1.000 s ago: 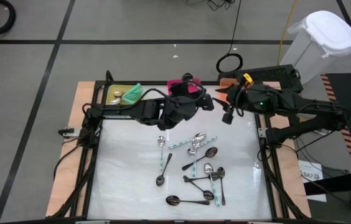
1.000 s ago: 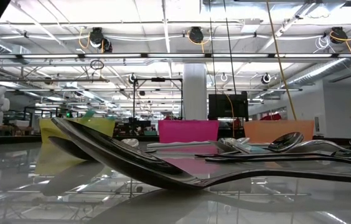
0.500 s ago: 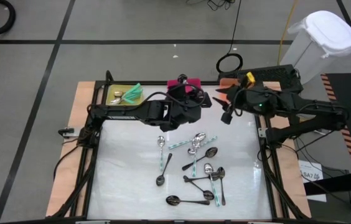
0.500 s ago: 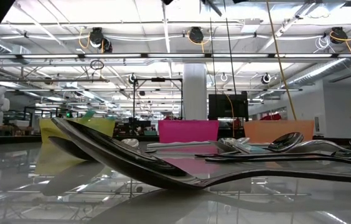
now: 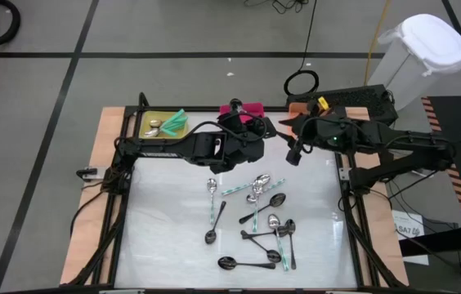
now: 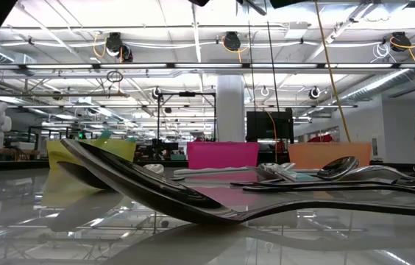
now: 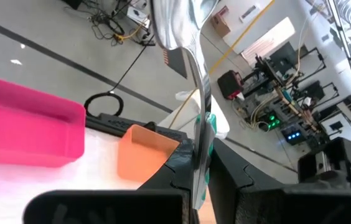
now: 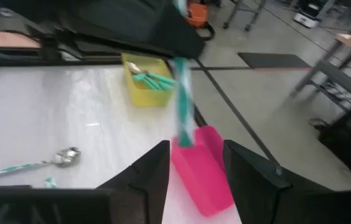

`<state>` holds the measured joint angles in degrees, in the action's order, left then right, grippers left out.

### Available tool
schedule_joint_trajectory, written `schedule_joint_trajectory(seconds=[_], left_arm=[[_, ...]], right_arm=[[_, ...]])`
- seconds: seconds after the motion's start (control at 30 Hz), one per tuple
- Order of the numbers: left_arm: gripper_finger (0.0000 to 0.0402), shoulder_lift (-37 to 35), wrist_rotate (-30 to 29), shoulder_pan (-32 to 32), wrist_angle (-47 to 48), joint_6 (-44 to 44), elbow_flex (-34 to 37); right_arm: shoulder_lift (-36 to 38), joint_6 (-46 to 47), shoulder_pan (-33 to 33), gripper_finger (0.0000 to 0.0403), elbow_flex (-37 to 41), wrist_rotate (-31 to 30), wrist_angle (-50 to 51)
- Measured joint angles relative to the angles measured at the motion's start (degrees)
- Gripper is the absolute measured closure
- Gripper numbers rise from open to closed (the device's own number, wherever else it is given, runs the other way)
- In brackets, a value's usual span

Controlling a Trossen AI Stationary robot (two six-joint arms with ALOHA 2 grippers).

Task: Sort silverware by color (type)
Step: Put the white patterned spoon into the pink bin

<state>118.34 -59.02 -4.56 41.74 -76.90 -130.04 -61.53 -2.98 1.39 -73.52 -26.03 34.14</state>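
My left gripper hangs above the table's far edge, just in front of the pink bin, shut on a teal-handled spoon. The spoon's silver bowl sticks out beyond the fingers. In the right wrist view its teal striped handle reaches down below the left arm. My right gripper stands open a short way to the right and faces that handle without touching it. Several spoons, silver, dark and teal-handled, lie loose mid-table. The yellow bin holds teal-handled spoons. My left gripper pinches the spoon between its two fingers on the handle, where the teal part begins below the silver neck. The spoon is lifted clear of the table, with the bowl beyond the fingertips. The fingers themselves hide how far back the handle reaches.
An orange bin stands right of the pink bin along the far edge. In the low view a large spoon lies close up, with the three bins behind it. White table surface lies bare at the left and near side.
My left gripper has rolled its wrist while staying above the far edge, turning the held spoon with it and uncovering more of the pink bin in the high view. The spoons on the table have not moved.
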Motion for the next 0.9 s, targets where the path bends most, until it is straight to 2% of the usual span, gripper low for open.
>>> schedule_joint_trajectory(seconds=[0.2, 0.6, 0.77, 0.9], left_arm=[[0.0378, 0.0, 0.5, 0.0, 0.0, -2.0, 0.0], [0.0378, 0.0, 0.6, -0.4, 0.2, -1.7, 0.0], [0.0378, 0.0, 2.0, -0.4, 0.1, -1.4, 0.0], [0.0378, 0.0, 3.6, -0.4, 0.2, -1.4, 0.0]], right_arm=[[-2.5, -0.6, 0.0, 0.0257, 0.0, 2.2, -2.7], [-4.6, -0.4, 0.0, 0.0261, 0.0, 2.2, -4.7], [-4.6, -0.8, 0.0, 0.0288, 0.0, 2.3, -4.7], [-4.6, -1.0, 0.0, 0.0328, 0.0, 2.6, -4.7]])
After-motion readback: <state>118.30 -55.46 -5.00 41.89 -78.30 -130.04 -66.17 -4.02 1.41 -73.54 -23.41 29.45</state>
